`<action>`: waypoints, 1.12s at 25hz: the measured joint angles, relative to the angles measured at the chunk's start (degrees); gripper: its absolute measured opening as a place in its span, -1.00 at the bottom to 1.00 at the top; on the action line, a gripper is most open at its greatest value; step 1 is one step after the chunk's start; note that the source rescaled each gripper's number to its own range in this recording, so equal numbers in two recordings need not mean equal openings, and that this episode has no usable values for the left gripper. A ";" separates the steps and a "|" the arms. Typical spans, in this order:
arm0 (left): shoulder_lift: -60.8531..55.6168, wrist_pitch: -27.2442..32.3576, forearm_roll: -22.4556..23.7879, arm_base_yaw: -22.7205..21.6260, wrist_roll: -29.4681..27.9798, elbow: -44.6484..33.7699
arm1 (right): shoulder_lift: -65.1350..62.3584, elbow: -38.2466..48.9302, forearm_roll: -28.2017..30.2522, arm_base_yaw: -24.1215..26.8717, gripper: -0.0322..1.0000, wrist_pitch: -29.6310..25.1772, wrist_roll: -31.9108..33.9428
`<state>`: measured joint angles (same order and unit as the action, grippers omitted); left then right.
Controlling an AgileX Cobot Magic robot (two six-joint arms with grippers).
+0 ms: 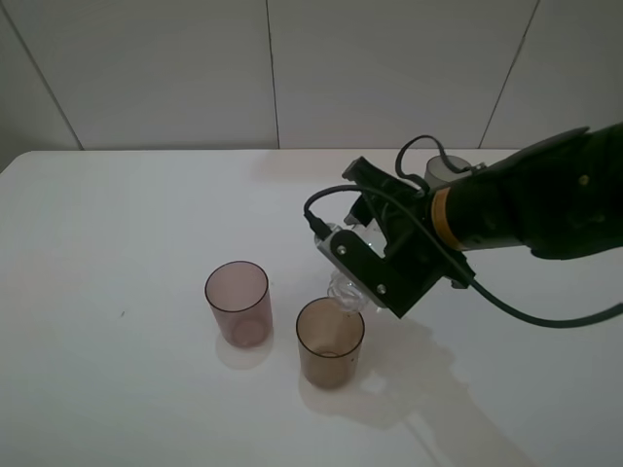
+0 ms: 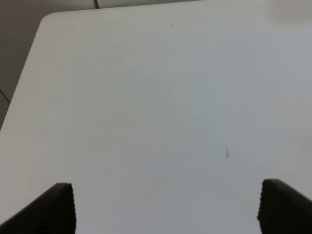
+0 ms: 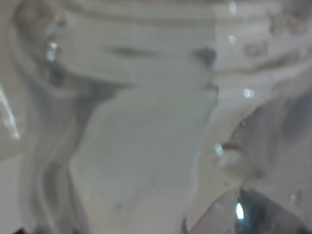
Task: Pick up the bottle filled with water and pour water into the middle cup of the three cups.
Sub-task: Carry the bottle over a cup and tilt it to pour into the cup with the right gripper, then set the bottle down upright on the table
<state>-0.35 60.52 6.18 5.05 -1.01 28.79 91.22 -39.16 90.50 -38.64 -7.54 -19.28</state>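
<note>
Above the amber cup (image 1: 330, 342), right hand (image 1: 362, 282) clamped on clear bottle (image 1: 343, 292), left hand (image 2: 170, 207) wide, empty

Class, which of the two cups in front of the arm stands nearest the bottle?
The amber-brown cup, right by the bottle in the right gripper; the mauve-pink cup stands farther left, apart.
</note>
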 joint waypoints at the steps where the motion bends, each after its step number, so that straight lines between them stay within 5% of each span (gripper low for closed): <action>1: 0.00 0.00 0.00 0.00 0.00 0.00 | 0.00 0.00 1.07 -0.06 -0.88 -0.33 1.26; 11: 0.00 0.00 0.00 0.00 0.00 0.00 | 0.00 0.00 8.66 -1.42 -0.88 -1.65 15.99; 28: 0.00 0.00 0.00 0.00 0.00 0.00 | 0.07 0.00 8.78 -2.65 -0.88 -3.95 16.80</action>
<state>-0.35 60.52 6.18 5.05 -1.01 28.79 91.28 -39.16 99.28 -41.29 -11.50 -2.47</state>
